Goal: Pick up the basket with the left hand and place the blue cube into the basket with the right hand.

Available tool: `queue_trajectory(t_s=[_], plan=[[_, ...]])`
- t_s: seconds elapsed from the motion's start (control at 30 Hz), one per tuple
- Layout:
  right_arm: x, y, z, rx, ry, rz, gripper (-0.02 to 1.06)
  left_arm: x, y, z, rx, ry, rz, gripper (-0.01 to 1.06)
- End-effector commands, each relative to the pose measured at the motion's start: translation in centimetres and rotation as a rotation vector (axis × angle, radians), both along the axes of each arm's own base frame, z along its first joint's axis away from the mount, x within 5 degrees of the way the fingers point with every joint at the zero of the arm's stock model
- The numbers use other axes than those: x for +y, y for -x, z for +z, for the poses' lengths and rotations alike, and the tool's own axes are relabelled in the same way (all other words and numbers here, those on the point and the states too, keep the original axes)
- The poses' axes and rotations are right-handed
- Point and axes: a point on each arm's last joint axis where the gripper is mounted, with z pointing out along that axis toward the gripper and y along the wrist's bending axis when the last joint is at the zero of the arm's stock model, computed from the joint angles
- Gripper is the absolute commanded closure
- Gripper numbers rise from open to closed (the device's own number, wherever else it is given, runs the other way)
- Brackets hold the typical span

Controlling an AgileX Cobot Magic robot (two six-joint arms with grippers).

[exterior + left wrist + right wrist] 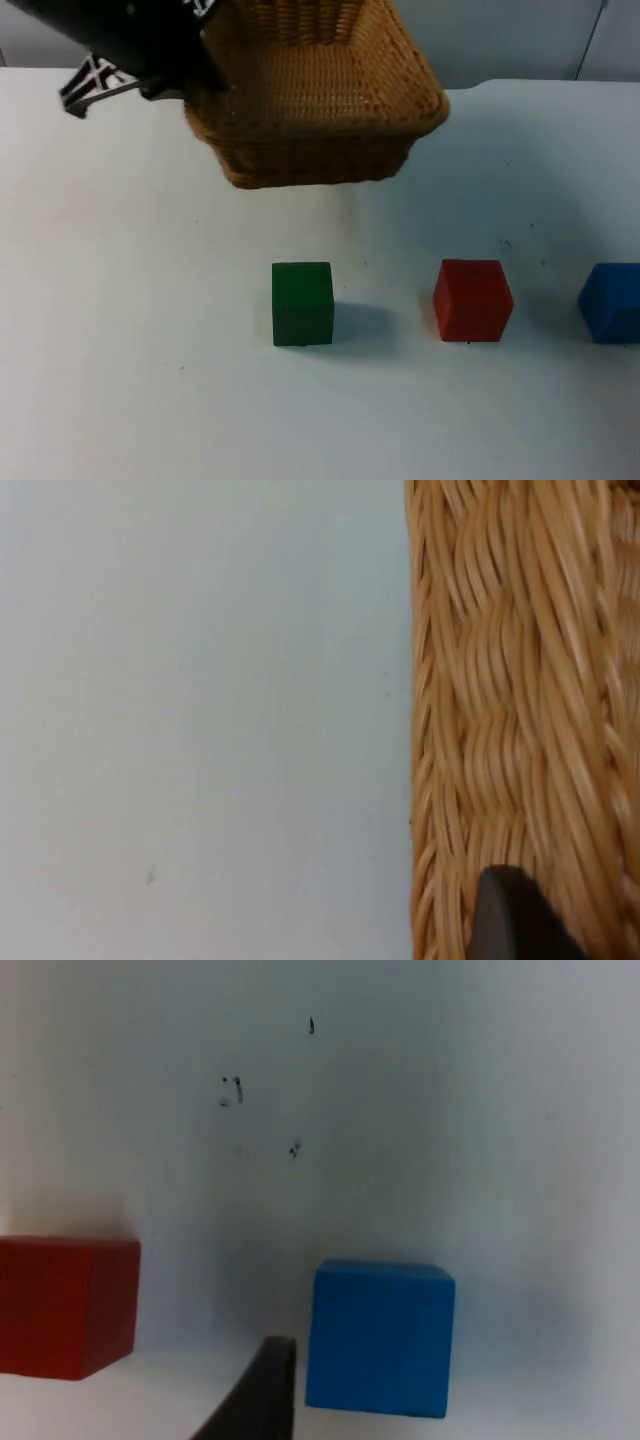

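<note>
The left gripper (pixel 190 75) grips the left rim of the woven wicker basket (pixel 320 95), holding it clear above the white table (pixel 120 300); one black fingertip (pixel 515 915) lies against the weave. On the table stand a green cube (pixel 302 303), a red cube (pixel 472 299) and the blue cube (pixel 612 302) in a row, apart. The right gripper's fingertip (pixel 255 1395) sits just beside the blue cube; I cannot tell how wide it stands. A grey partition wall (pixel 520 40) lies behind.
</note>
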Motion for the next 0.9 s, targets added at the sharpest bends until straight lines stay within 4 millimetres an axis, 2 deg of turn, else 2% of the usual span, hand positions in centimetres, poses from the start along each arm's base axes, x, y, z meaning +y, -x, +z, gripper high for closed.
queue_trajectory(t_s=[0.0,0.13,0.17,0.33,0.37,0.5,0.67,0.87], plan=[[-0.1,-0.1,0.2,-0.005,-0.007,-0.011,0.04,1.4,1.6,1.6,-0.048,-0.001,0.032,1.05],[0.0,0.0,0.2,0.001,-0.026,-0.02,0.04,3.8,5.5,2.3,-0.059,-0.029,0.032,1.05],[0.0,0.0,0.2,0.001,-0.026,-0.02,0.04,3.8,5.5,2.3,-0.059,-0.029,0.032,1.05],[0.2,0.0,0.2,0.008,-0.052,-0.034,0.04,5.7,9.8,2.5,-0.054,-0.036,0.051,1.05],[0.2,0.0,0.2,0.008,-0.052,-0.034,0.04,5.7,9.8,2.5,-0.054,-0.036,0.051,1.05],[1.3,0.1,0.2,0.006,-0.05,0.004,0.04,6.3,12.2,1.9,-0.046,-0.067,0.03,1.05],[3.2,-0.2,-0.2,-0.006,-0.053,0.042,0.04,6.4,13.0,1.8,-0.044,-0.074,0.015,1.05],[3.5,-0.7,-2.1,0.053,-0.038,0.017,0.04,6.4,13.0,1.8,-0.041,-0.073,0.009,1.05]])
